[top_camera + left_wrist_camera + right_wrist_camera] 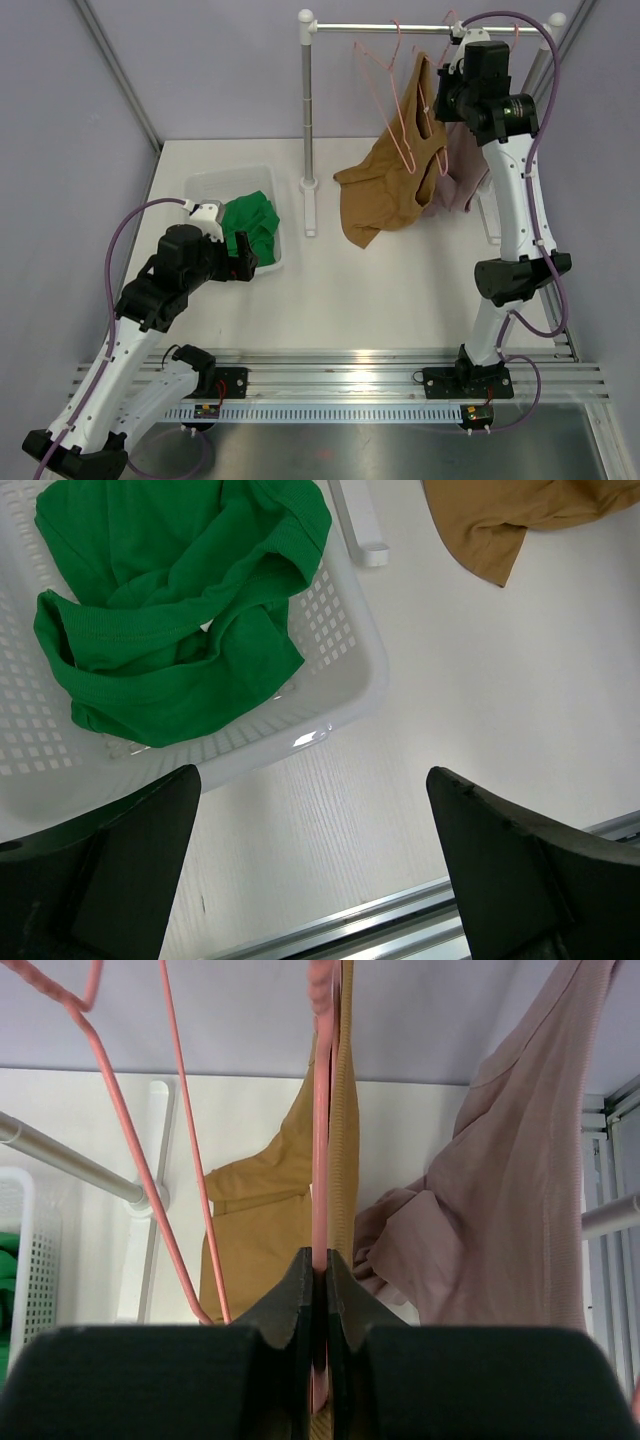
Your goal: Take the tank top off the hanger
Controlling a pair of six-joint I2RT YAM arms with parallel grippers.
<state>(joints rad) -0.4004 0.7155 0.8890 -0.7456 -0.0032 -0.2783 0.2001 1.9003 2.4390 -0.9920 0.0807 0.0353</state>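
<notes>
Tank top (380, 195), tan: on pink hanger (320, 1110), rail (430, 27) along counter's (400, 290) far edge, right of middle.
Right gripper (320, 1290): pinching hanger.
Left gripper (312, 775): spread, above basket (210, 185) near left edge.

The right gripper (321, 1268) has its two black fingers (290, 1295) pressed together on the thin wire of a pink hanger (320, 1110), which runs straight up from between them. The mustard tank top (255, 1225) has one strap lying tight against the wire's right side, and its body sags away to the left over the white table (400, 1130). A pale pink garment (510, 1210) hangs to the right. At left a second hanger (143, 1160), bare, crosses a metal rail (70, 1155), and a white basket (20, 1260) shows at the edge.
</notes>
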